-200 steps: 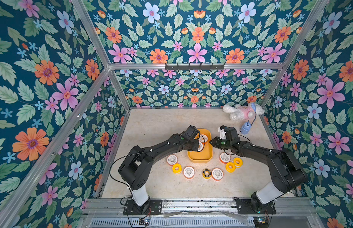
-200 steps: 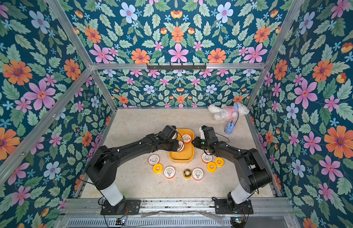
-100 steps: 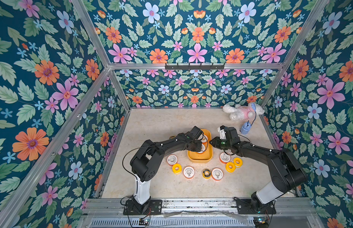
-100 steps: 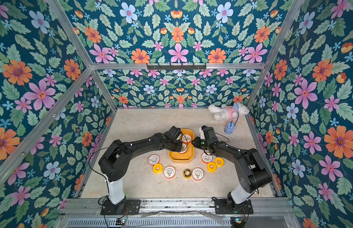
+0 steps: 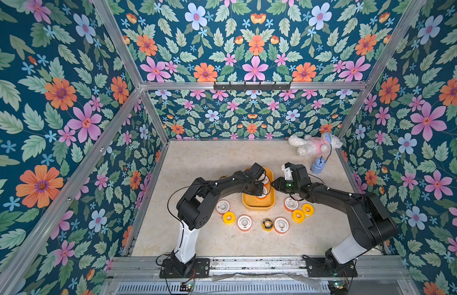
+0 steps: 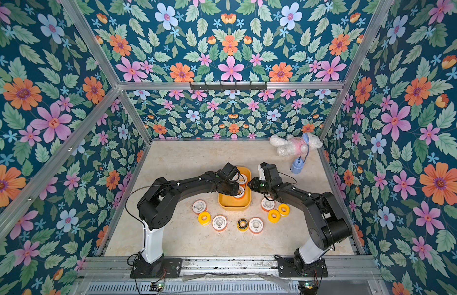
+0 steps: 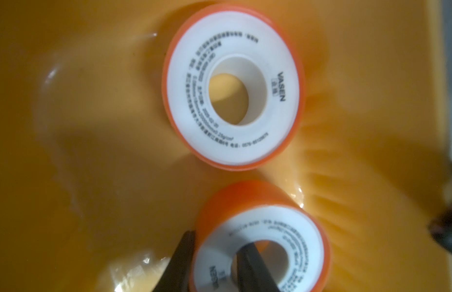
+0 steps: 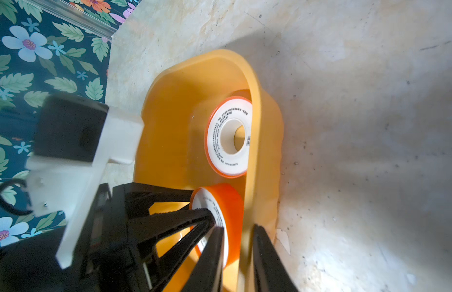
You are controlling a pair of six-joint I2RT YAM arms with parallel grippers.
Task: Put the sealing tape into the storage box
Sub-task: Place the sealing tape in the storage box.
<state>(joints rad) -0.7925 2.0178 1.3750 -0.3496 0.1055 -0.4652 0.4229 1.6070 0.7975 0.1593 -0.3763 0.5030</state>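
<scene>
The storage box [image 5: 258, 203] [image 6: 233, 203] is a shallow yellow tub at mid-table. My left gripper [image 7: 216, 263] reaches into it, shut on a white-faced, orange-rimmed sealing tape spool [image 7: 260, 242] [image 8: 227, 209]: one finger is in the centre hole and one is outside the rim. A second such spool [image 7: 232, 86] [image 8: 228, 137] lies flat in the box. My right gripper [image 8: 241, 252] [image 5: 273, 184] is shut on the box's right wall, one finger inside and one outside. Several more spools lie on the table in front, among them a white one [image 5: 244, 222] and a yellow one [image 5: 229, 217].
Loose spools form an arc in front of the box, from one [image 5: 223, 206] on the left to one [image 5: 308, 210] on the right, with a black-faced one [image 5: 267, 224] between. A white and pink plush toy [image 5: 311, 144] and a blue object on a cord [image 5: 317, 166] lie at the back right. Floral walls enclose the table.
My left arm has swung its elbow inward and carried the held spool rightward, further over the box. The right arm and the box have stayed put.
</scene>
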